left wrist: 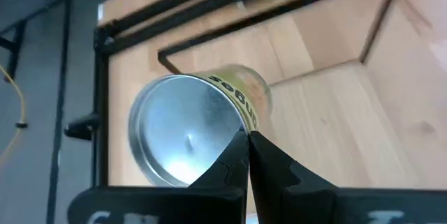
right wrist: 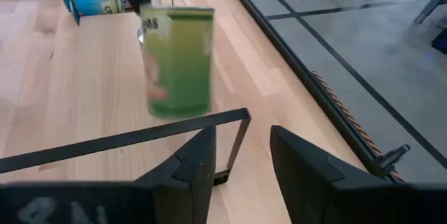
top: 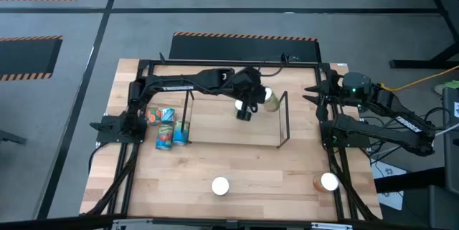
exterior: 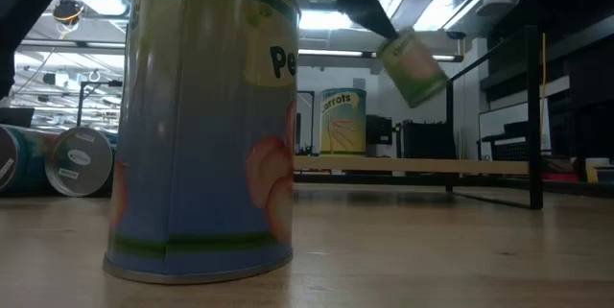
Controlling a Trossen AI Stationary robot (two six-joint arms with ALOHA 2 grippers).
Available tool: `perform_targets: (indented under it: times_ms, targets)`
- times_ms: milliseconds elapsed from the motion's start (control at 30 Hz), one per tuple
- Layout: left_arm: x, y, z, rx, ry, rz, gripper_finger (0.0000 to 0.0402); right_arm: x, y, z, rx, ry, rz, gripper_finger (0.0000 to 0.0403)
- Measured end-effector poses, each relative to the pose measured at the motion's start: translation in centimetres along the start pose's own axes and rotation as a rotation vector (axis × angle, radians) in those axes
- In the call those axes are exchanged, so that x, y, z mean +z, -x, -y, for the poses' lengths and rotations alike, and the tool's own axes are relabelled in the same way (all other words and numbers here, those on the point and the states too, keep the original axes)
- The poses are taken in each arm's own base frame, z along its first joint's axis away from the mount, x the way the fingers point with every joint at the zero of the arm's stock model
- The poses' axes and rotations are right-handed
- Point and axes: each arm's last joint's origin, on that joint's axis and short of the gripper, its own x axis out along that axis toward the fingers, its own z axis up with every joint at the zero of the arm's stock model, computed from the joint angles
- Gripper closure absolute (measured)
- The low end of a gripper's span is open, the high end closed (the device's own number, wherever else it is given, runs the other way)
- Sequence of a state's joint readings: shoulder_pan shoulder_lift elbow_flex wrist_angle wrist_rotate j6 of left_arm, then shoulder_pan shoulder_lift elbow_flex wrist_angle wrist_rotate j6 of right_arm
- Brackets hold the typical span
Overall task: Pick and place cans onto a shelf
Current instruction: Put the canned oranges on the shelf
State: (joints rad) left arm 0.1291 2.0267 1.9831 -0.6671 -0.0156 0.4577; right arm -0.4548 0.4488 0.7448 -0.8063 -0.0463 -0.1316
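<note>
A green-labelled can (right wrist: 178, 63) hangs tilted over the black wire shelf (top: 283, 119), and my left gripper (left wrist: 246, 147) is shut on it. The same can (top: 271, 99) shows in the high view beside my left gripper (top: 245, 109) near the shelf's far side. To the left of it in the low view stands a can (exterior: 342, 121) marked carrots. My right gripper (right wrist: 241, 158) waits open at the table's right edge with nothing between its fingers. My left gripper pinches the rim of the can's silver top (left wrist: 234, 132) between its two shut fingertips. The fingers slant down from the table's left side. The can (exterior: 413, 63) hangs tilted below them, its bottom lowest, clear of the table and the shelf.
Four cans (top: 166, 126) lie or stand by the shelf's left end. One can (top: 220, 185) stands near the front edge, filling the low view (exterior: 201, 121). Another (top: 328, 182) is at the front right. A black frame (top: 215, 64) runs round the table.
</note>
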Motion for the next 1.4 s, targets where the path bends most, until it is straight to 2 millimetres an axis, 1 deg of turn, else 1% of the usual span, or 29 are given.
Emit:
perform_targets:
  times_ms: [67,133,233,267,600,867,933,1267,1400]
  targets:
    - [-0.3,-0.3,0.1,-0.012,-0.006,-0.026,0.0401,0.0,0.0,0.0,0.002,0.0,0.0,0.0262]
    - [-0.2,-0.8,0.1,-0.002,-0.006,-0.007,0.0401,0.0,0.0,0.0,0.005,0.0,0.0,0.0262]
    - [-0.8,-1.2,0.4,-0.027,-0.007,-0.058,0.0401,0.0,0.0,0.0,0.008,-0.001,0.001,0.0262]
    - [-0.7,-1.5,0.4,-0.022,-0.007,-0.047,0.0401,0.0,0.0,0.0,0.008,-0.006,0.0,0.0262]
    - [-1.3,-2.4,0.8,-0.053,0.001,-0.086,0.0401,0.0,0.0,0.0,0.009,-0.03,0.001,0.0262]
    - [-1.7,-3.6,1.5,-0.076,-0.004,-0.118,0.0401,0.0,0.0,0.0,0.01,-0.03,0.001,0.0262]
    - [-2.0,-3.8,1.6,-0.083,-0.004,-0.136,0.0401,0.0,0.0,0.0,0.01,-0.03,0.001,0.0262]
    - [-1.9,-3.7,1.6,-0.08,-0.005,-0.131,0.0401,0.0,0.0,0.0,0.01,-0.03,0.001,0.0262]
    - [-2.2,-4.3,1.7,-0.082,-0.007,-0.148,0.0401,0.0,0.0,0.0,0.01,-0.03,0.001,0.0262]
